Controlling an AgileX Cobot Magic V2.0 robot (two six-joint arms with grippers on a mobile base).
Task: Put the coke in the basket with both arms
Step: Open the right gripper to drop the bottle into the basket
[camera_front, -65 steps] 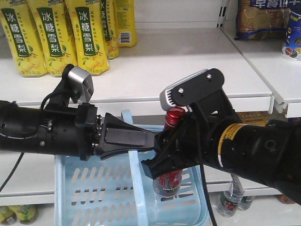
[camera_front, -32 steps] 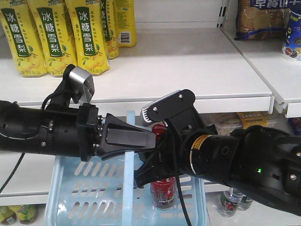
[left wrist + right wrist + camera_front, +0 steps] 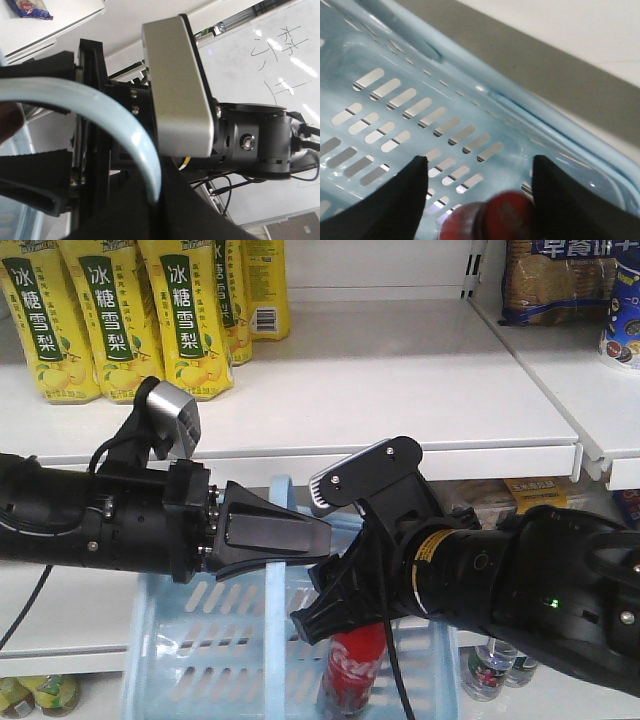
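Observation:
The pale blue basket (image 3: 200, 640) hangs by its swing handle (image 3: 275, 630) from my left gripper (image 3: 318, 538), which is shut on the handle. In the left wrist view the handle (image 3: 125, 135) curves down into the closed black jaws of the left gripper (image 3: 157, 205). The coke (image 3: 355, 670) stands inside the basket, just below my right gripper (image 3: 312, 618). From the right wrist, the right gripper (image 3: 480, 160) is open over the basket's slotted wall (image 3: 445, 100). The coke's red cap (image 3: 507, 217) sits low between the spread fingers, nearer the right one.
Yellow pear-drink cartons (image 3: 110, 310) stand on the white shelf (image 3: 400, 380) behind the arms. Snack bags (image 3: 560, 275) lie on the upper right shelf. Small bottles (image 3: 490, 665) stand low at the right. The right arm's silver camera box (image 3: 175, 85) is close to the left wrist.
The right arm has moved down over the basket. The coke has sunk from cap-high above the rim to deep inside the basket. The left arm has stayed put.

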